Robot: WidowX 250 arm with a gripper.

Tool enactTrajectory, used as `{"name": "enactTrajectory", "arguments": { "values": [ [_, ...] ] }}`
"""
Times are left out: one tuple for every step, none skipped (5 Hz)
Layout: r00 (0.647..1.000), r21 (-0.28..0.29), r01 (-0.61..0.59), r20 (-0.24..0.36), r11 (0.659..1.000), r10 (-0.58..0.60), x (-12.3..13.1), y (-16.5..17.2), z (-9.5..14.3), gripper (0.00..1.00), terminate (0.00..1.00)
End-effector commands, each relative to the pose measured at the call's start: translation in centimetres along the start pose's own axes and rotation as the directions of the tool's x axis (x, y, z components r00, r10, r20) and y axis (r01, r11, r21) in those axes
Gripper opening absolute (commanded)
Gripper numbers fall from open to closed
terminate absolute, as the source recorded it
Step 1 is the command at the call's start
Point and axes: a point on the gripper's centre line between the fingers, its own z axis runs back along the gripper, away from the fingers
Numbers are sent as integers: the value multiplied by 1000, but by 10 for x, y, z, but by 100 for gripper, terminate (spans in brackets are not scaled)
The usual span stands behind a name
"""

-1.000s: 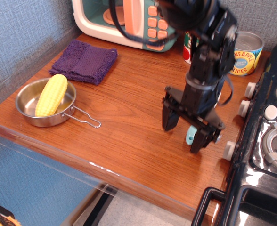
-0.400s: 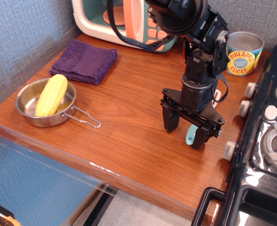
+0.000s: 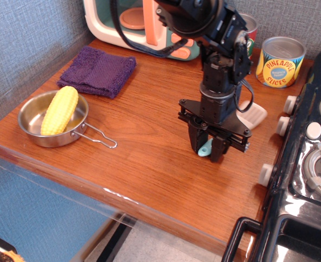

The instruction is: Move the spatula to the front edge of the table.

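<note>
Right of centre on the reddish-brown wood-grain table (image 3: 149, 158), the black robot arm is reaching straight down, its black gripper (image 3: 208, 148) pointing at the wood. Its jaws are pinching the rounded light-blue handle of the small toy spatula (image 3: 253, 114), whose white slotted head is sticking out to the right, near the black toy stove (image 3: 308, 180).
</note>
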Motion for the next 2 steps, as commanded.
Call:
{"name": "enactTrajectory", "arguments": {
  "values": [
    [999,-18,-25,24,1000,25,-14,11,18,0,0],
    [990,-24,-26,138,999,29,-21,15,63,0,0]
  ]
}}
